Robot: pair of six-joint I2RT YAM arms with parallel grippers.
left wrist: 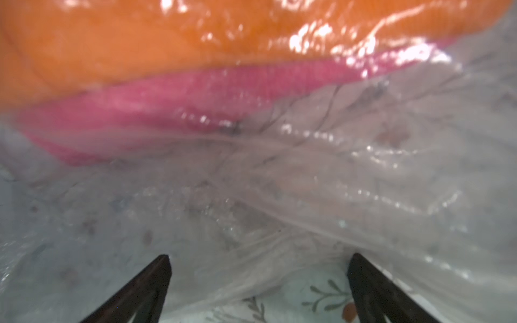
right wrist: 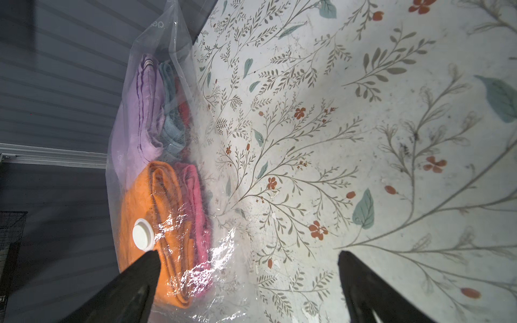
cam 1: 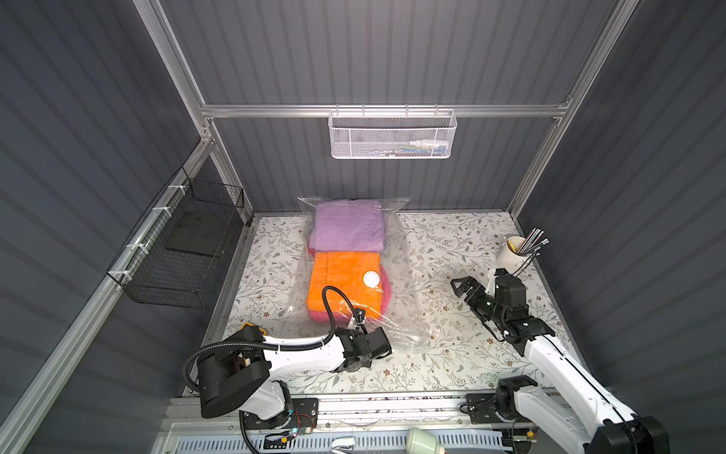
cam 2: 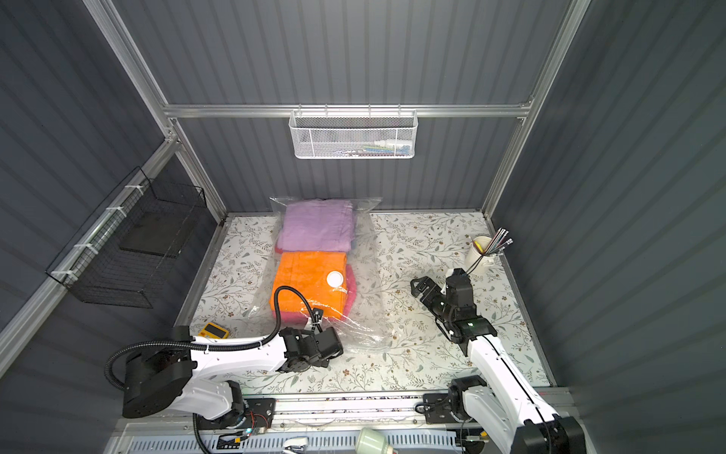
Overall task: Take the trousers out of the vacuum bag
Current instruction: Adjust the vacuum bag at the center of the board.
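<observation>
The vacuum bag (cam 1: 400, 326) is laid lengthwise on the floral worktop (cam 1: 451, 353), left of centre, its far end up against the back wall (cam 1: 393, 188) and its slack, crinkled near end spread toward the robot. All the trousers are seen inside it, in two folded stacks. The lilac pair (cam 1: 347, 228) is set on top at the far end, with the light blue pair (right wrist: 172, 123) and the red pair (right wrist: 184, 110) glimpsed beneath it in the right wrist view. The orange pair (cam 1: 338, 279) is placed on top at the near end, over the hot pink pair (left wrist: 195, 95), whose edge is shown poking out below. The round white valve (cam 1: 371, 278) is found over the orange cloth's right side. The left end effector (left wrist: 259, 255) is held low at the bag's near end, jaws spread wide and nothing gripped; loose plastic is seen just ahead of the fingertips, though contact cannot be judged. The right end effector (right wrist: 248, 251) is held above bare worktop to the right of the bag, turned toward it, jaws likewise fully parted and empty. A white cup (cam 1: 510, 251) of thin rods is stood near the worktop's right edge.
</observation>
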